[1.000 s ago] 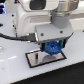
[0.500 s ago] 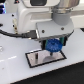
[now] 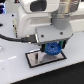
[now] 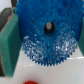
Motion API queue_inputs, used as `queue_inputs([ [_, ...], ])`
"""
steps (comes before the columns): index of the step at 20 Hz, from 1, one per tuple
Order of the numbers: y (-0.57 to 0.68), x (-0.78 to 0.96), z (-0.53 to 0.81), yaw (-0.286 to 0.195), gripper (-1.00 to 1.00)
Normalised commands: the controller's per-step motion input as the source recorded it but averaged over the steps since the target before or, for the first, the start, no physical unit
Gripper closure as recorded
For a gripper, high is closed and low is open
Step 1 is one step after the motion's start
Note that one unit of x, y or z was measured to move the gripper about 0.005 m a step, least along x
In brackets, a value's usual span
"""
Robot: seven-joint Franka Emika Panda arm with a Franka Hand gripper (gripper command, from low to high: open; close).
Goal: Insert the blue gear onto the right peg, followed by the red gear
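**Operator:** What is held, and how is it to be treated?

**Technician:** The blue gear (image 4: 47,37) is seen clamped between the two green pads (image 4: 9,45) of the gripper (image 3: 52,48), which is closed on its toothed rim. The gear is judged to be light, rigid plastic. Its teeth give some purchase, yet the smooth flanks could slip or tilt under side load. The rim grip is considered correct, since the hub hole (image 4: 49,27) is left unobstructed for a peg.

**Operator:** Where is the gear located?

**Technician:** It is carried directly beneath the hand, low over the grey plate (image 3: 33,59). Whether it is already seated on the right peg cannot be told, as that peg is hidden behind gear and fingers.

**Operator:** What room is available?

**Technician:** Close to the hand, the plate's black rim lies just beyond the fingertips, and contact with it should be avoided. Vertical travel appears unobstructed. Farther out, the red gear (image 4: 31,81) is glimpsed on the white table (image 3: 15,72), apart from the blue gear. Open surface surrounds the plate.
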Motion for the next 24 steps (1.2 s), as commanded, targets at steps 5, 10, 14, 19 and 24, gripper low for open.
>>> queue_inputs([
  [5,0.09,0.2,-0.21,0.0,1.0],
  [10,0.05,0.17,-0.16,0.0,1.0],
  [14,0.17,0.0,0.06,0.0,-1.0],
  [19,0.2,-0.01,0.36,0.0,-1.0],
  [24,0.14,-0.12,0.49,0.0,-1.0],
])
